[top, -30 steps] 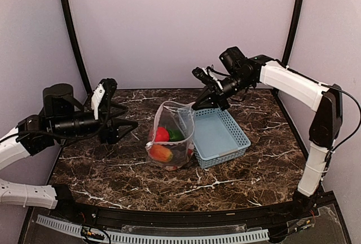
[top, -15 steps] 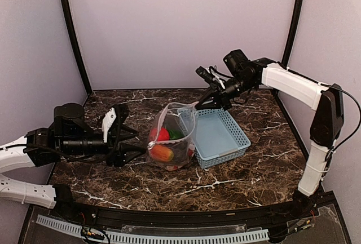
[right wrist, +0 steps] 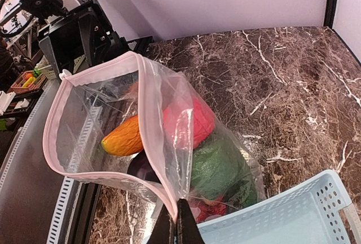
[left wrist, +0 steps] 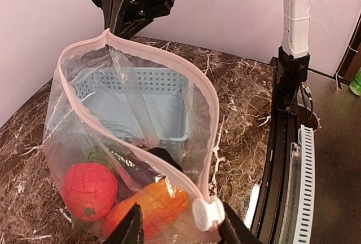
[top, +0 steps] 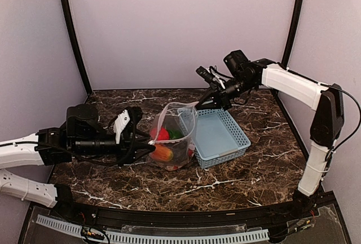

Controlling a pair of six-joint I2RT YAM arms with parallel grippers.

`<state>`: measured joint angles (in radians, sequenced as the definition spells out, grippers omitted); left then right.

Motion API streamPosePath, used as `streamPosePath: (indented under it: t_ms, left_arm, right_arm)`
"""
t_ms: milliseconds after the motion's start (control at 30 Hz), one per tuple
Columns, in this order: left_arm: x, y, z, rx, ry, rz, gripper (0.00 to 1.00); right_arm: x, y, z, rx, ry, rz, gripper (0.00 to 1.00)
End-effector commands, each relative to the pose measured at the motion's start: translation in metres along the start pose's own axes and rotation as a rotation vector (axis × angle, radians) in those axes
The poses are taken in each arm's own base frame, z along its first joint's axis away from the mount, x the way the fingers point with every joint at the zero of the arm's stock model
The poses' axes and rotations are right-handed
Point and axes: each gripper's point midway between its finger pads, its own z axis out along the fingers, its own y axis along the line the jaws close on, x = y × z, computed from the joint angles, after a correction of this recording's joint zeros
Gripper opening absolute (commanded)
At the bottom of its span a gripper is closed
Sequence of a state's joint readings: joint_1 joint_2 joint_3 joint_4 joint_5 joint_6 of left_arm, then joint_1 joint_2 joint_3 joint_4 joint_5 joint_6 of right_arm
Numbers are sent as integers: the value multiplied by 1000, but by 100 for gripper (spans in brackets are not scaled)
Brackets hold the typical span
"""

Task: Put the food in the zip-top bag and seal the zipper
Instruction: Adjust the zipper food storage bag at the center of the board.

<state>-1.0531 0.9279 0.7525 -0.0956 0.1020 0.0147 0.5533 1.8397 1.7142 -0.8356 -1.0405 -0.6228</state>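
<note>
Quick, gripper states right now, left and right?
Left gripper: open, jaws straddling the zip-top bag corner.
Right gripper: shut on the zip-top bag rim.

The white-and-black left arm (top: 34,151) lies low along the dark marble table's (top: 237,182) left edge, its left gripper (top: 144,145) parted. The raised right arm (top: 293,86) angles its right gripper (top: 197,105) downward, pinched closed on the clear plastic bag's (top: 181,128) rim.

1. You have soft, even light in all views, bright enough; shadows on the table (top: 237,179) are faint.
2. The zip-top bag (right wrist: 169,114) shows pale glare.
3. In your top view the black posts (top: 71,41) bend at the edges.
</note>
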Motion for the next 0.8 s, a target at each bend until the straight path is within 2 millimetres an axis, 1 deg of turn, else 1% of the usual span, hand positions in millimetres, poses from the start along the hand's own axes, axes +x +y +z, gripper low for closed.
streamPosePath:
  t_ms: [0,133,333,533,700,767]
  left_arm:
    - [-9,3,6,-18,-43,28,40]
    - [-5,2,10,-11,-24,34,39]
    - [0,4,12,-20,-21,34,44]
    - [5,9,12,-53,-16,29,38]
    - [13,14,15,-78,5,19,37]
    - [9,14,15,-81,-14,22,34]
  right_arm:
    - [-10,5,-9,2,-34,-16,0]
    - [-11,4,-11,-2,-43,-6,0]
    - [-9,2,-13,-4,-53,8,0]
    - [-8,2,-16,-5,-59,16,0]
    - [-10,2,-19,-7,-73,21,0]
    - [-9,1,-19,-8,-73,25,0]
